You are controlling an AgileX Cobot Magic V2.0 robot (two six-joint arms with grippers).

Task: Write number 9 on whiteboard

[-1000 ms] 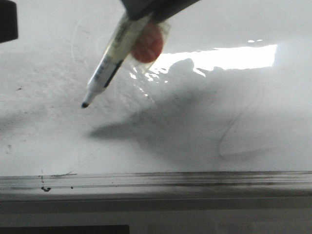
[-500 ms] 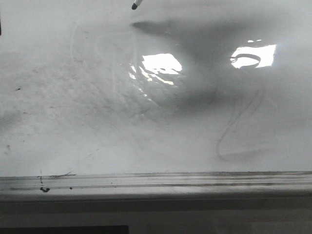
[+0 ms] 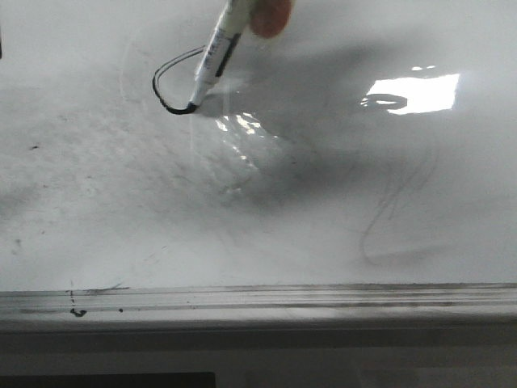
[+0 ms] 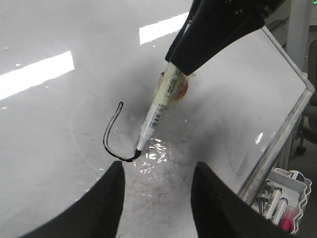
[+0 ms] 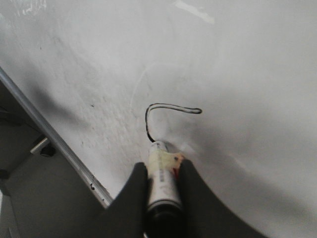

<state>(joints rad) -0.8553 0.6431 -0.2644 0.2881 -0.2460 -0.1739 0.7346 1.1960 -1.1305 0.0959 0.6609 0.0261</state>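
Observation:
The whiteboard (image 3: 97, 202) is glossy white with grey smudges. A black marker stroke (image 3: 159, 87), an open curved loop, is the only part of the number 9 that shows. It also shows in the left wrist view (image 4: 110, 136) and the right wrist view (image 5: 158, 106). My right gripper (image 5: 162, 167) is shut on a white marker (image 3: 214, 56) wrapped in yellowish tape. The marker's tip touches the board at the loop's lower end. In the left wrist view the right gripper (image 4: 218, 29) holds the marker (image 4: 161, 106). My left gripper (image 4: 157, 168) is open and empty, facing the board below the stroke.
A grey metal ledge (image 3: 258, 299) runs along the board's lower edge. A faint grey erased squiggle (image 3: 396, 218) lies to the right. A white tray with several markers (image 4: 280, 198) hangs beside the board's lower edge. Bright lamp glare (image 3: 416, 93) sits at the upper right.
The marker hovered low at the left, then rose to the top of the view. Now its tip is on the board and a black curved stroke has appeared.

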